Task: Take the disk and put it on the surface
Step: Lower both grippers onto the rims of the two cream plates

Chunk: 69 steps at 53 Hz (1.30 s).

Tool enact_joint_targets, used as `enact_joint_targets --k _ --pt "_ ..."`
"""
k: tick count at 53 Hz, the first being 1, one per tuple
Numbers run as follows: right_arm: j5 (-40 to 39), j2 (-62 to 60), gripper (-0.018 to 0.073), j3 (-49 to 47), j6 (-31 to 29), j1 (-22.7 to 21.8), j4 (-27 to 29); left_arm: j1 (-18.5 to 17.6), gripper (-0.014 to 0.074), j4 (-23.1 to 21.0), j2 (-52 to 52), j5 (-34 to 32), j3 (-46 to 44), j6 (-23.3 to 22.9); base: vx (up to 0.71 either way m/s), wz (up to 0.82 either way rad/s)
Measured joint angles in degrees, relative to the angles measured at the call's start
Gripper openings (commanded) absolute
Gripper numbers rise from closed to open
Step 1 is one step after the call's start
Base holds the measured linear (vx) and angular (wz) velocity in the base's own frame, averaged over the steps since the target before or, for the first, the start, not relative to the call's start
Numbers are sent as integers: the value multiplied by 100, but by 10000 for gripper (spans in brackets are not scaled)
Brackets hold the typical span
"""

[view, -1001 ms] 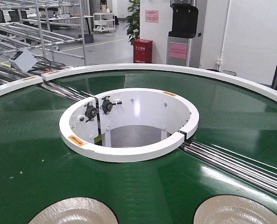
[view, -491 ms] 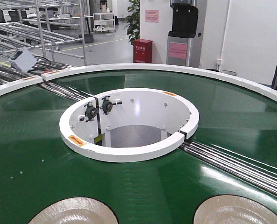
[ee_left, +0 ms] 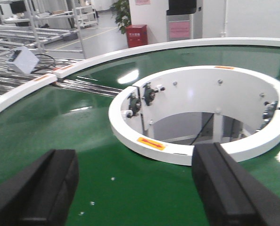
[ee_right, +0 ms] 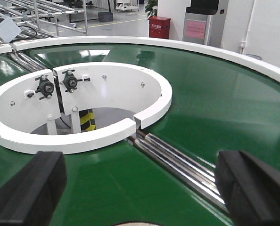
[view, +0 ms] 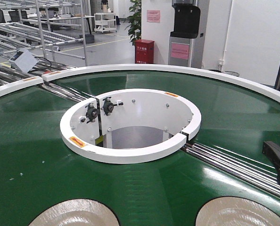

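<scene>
Two beige disks lie on the green belt at the bottom of the front view, one at the left (view: 74, 214) and one at the right (view: 241, 212). A thin sliver of a disk (ee_right: 136, 224) shows at the bottom edge of the right wrist view, just below my right gripper (ee_right: 140, 165), which is open and holds nothing. This right gripper (view: 277, 165) pokes in from the right edge of the front view, above the steel rollers. My left gripper (ee_left: 134, 162) is open over bare green belt, near the white ring. The surface is in view.
A white inner ring (view: 130, 155) surrounds the conveyor's central hole. Steel roller strips (view: 234, 165) cross the green belt (view: 31, 141) at right and back left. A white outer rim (view: 177, 70) bounds the belt. Racks and a red box (view: 144, 51) stand beyond.
My right gripper has come into the front view from the right edge and moved leftward. The disks look unmoved.
</scene>
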Motion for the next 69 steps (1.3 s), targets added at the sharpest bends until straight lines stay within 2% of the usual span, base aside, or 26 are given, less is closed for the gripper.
enact_joint_targets --k 5,9,11,14,18,24,28,31,33,35,37,46,50,56,69 --pt "884 78 616 -260 218 0 258 -127 559 -9 14 494 -124 -224 0 0" --pt "1771 295 578 -690 210 0 385 -294 531 -180 123 1346 -450 -254 0 0" --pt "2250 487 561 -966 119 0 548 -379 519 -358 225 1775 -658 -176 0 0" --pt "2829 838 550 -1349 -154 0 939 -513 507 -808 506 2559 -1077 225 0 0" --pt "3365 1279 550 -1872 -836 0 1873 -658 498 -1819 1000 3406 -1574 1014 0 0" --pt "4360 2123 550 -2539 -2186 0 3849 -731 497 -4055 1880 4630 -2024 2602 0 0" --pt "4984 2609 550 -2881 -2760 0 4775 -751 497 -5373 2458 5050 -2129 3392 0 0" --pt "5289 2972 550 -3111 -2998 -9 5215 -746 497 -5943 2738 5106 -2150 3716 0 0" --pt "5474 3152 550 -3240 -3025 -110 5321 -682 497 -6111 2894 5087 -2170 3838 0 0" --pt "5584 3289 550 -3334 -3004 -293 5335 -562 497 -6103 3021 5076 -2170 3847 0 0" --pt "5707 3388 550 -3380 -2959 -578 5301 -338 497 -5904 3152 5102 -2170 3743 0 0" --pt "5693 3529 550 -3239 -2657 -2417 4794 890 497 -4268 3484 5133 -2170 3085 0 0" --pt "5511 3548 550 -3103 -2639 -2929 4670 1342 497 -3727 3612 5077 -2170 2846 0 0" --pt "5160 3596 550 -3005 -2652 -3174 4619 1620 497 -3538 3941 5094 -2170 2777 0 0" --pt "4951 3937 550 -3000 -2816 -3194 4631 1633 485 -3586 4951 5049 -2170 3279 0 0"
